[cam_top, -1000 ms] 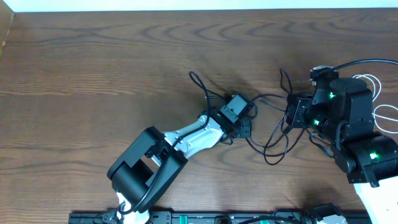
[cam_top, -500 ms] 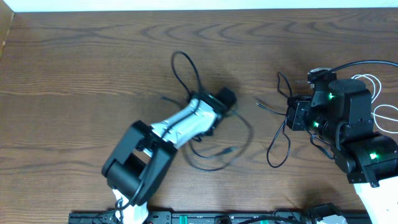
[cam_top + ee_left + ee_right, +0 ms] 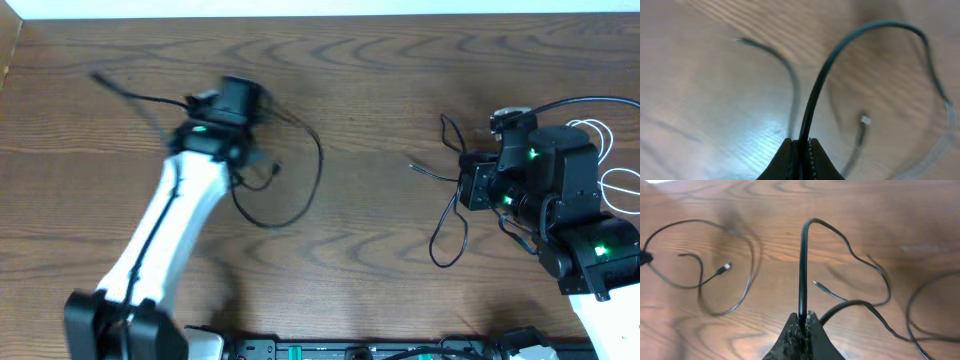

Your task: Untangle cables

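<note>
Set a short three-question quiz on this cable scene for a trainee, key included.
1. True or false: the left fingers are shut on the left black cable.
2. Fill in: seen from overhead, the left black cable and the right black cable, held in the right fingers, lie ___ (touching or apart).
3. Where is the white cable? A) loose beside the right arm; B) in the left fingers; C) in the right fingers.
Key: 1 true; 2 apart; 3 A.
</note>
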Motion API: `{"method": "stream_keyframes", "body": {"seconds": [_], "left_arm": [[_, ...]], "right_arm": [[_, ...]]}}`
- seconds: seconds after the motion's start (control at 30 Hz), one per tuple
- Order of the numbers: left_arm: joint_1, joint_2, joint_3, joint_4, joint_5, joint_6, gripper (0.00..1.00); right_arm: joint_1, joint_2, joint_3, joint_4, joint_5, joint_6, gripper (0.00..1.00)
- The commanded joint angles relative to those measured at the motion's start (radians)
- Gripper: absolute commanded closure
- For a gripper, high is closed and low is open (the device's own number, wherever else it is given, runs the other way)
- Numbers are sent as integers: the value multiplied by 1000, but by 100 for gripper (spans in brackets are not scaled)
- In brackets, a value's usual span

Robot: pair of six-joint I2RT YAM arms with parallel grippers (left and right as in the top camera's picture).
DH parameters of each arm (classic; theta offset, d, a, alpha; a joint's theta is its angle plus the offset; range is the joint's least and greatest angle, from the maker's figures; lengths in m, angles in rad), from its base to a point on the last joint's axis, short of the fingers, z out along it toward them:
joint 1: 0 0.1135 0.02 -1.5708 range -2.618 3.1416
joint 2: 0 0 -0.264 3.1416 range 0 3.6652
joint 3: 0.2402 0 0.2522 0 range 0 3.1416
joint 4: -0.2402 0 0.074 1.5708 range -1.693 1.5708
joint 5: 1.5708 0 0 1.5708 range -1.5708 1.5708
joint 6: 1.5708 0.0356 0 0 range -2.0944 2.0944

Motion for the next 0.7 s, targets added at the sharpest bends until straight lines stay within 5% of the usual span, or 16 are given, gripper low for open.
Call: {"method": "stream_keyframes", "body": {"seconds": [0.0, 0.13, 0.27, 0.43, 0.67], "left_arm": [[72, -29, 18, 5, 251, 86, 92], [112, -14, 4, -3, 270, 86, 93], [109, -3, -33, -6, 270, 86, 93], [109, 1, -84, -6, 269, 87, 92], [109, 1, -135, 30, 265, 87, 92]], "right_arm": [[-4, -5, 8, 56, -181, -40, 99], [-4, -3, 8, 304, -512, -40, 99], [-5, -3, 8, 632, -572, -21, 99], [-22, -2, 8, 977, -270, 81, 99], [-72, 29, 8, 1062, 244, 5, 99]]}}
